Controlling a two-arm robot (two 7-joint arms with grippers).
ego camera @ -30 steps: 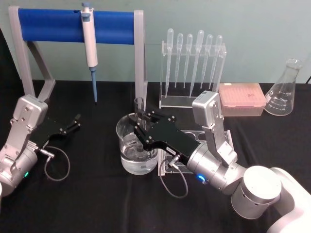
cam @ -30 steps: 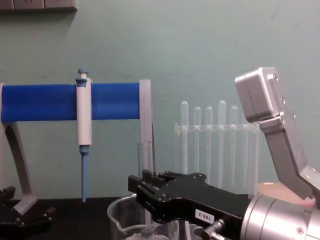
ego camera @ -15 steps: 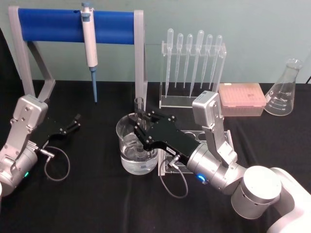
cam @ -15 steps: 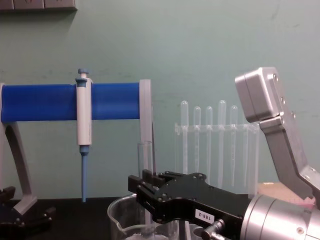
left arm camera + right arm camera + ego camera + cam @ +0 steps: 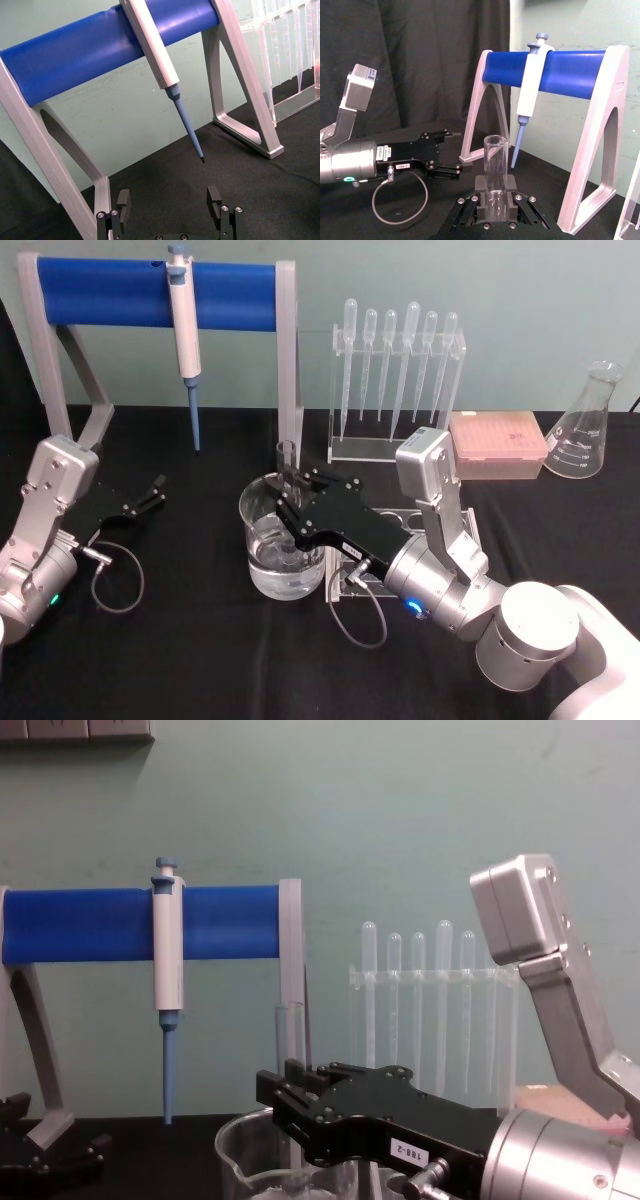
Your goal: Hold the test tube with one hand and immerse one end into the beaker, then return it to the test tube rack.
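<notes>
Right gripper [image 5: 290, 498], the hand at work, is clamped on the test tube [image 5: 287, 462]. The tube stands upright between its fingers, open rim above them and round end down inside the beaker [image 5: 262, 540] directly beneath the hand. Against the pictures from 1 s and 0.5 s back, nothing has shifted: hand, tube and beaker sit where they were. I judge this a pause with the lower end dipped in the water, so immersion looks done and lifting out comes next. The test tube rack [image 5: 388, 512] lies just behind the hand, under its wrist. Left gripper [image 5: 150, 490] sits parked to the left of the beaker, fingers spread and empty.
</notes>
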